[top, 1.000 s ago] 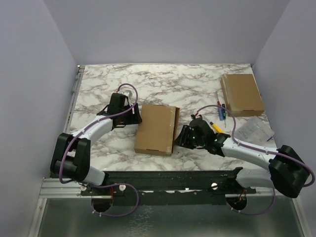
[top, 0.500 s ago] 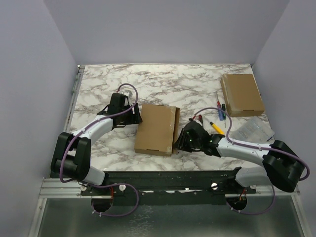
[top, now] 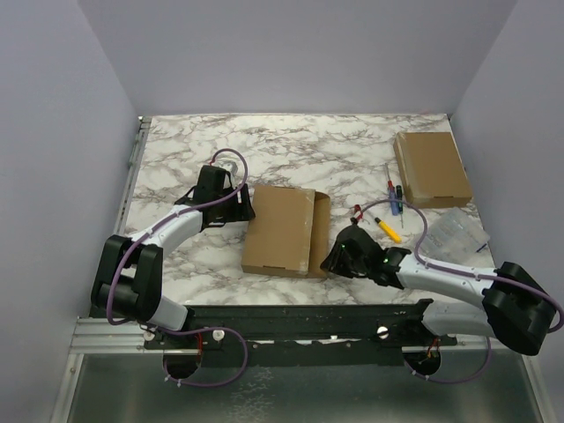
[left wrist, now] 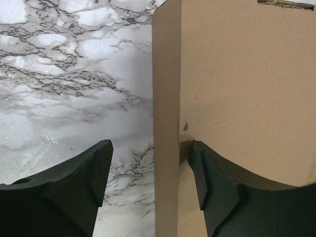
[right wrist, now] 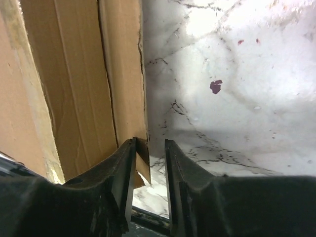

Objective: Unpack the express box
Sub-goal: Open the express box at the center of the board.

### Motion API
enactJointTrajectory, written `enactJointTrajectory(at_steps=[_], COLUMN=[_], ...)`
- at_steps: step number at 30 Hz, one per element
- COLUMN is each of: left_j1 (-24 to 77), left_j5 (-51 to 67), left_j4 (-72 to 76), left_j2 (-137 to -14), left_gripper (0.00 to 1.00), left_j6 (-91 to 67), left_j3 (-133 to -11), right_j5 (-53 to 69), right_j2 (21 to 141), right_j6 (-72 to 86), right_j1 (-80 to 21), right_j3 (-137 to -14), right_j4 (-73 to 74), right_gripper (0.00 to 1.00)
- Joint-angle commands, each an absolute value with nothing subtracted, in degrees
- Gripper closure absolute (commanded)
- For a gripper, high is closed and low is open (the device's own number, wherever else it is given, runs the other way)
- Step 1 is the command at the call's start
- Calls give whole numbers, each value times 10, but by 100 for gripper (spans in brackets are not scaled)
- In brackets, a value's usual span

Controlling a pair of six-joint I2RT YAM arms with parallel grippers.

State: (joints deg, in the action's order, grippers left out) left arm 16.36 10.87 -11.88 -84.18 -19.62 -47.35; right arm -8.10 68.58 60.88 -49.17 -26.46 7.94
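Express box lies mid-desk; left pincer spread apart astride its left edge, right pincer narrowed around its flap, perhaps gripping, though I cannot tell.

**Left arm**: extends from its base at the near left, elbow raised, forearm angled toward the far right. The wrist is level and low. The left end effector points right, its jaws set wide apart. In the wrist view both fingers appear at the near edge, well separated.

**Right arm**: extends from its base at the near right, lying low and reaching left. The right end effector points left and steeply down. In the wrist view its fingers stand nearly parallel with a narrow gap between them, not fully closed.
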Motion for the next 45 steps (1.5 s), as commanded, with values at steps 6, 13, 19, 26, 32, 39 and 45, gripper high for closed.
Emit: enactJointTrajectory(at_steps=[6,13,19,26,32,39,45], left_j1=[161,161,161,161,161,176,259], left_j5=[80,84,90,104,128,145,170], left_j4=[-163,-162,-159,-154,-151,-142,-107], left_j2=[-860,-857,-856,-855,-828,-701,-645], left_gripper=[30,31,30,31,34,28,21], left_j6=[-165,-164,-164,-164,-149,-150,-248], left_j3=[-466,-465,-465,-464,-470,-491,-549], right_j5=[-126,47,171,281,244,152,188], right_j2=[647,743,836,937,913,776,773], right_j6=[443,375,344,410,389,289,254], right_j1=[-450,-273,-243,-243,-244,-244,-244], right_j3=[-358,-390,-419,-380,-390,-529,-647], right_j4=[130,48,-22,-169,-109,169,314], right_gripper=[38,34,33,42,89,100,100])
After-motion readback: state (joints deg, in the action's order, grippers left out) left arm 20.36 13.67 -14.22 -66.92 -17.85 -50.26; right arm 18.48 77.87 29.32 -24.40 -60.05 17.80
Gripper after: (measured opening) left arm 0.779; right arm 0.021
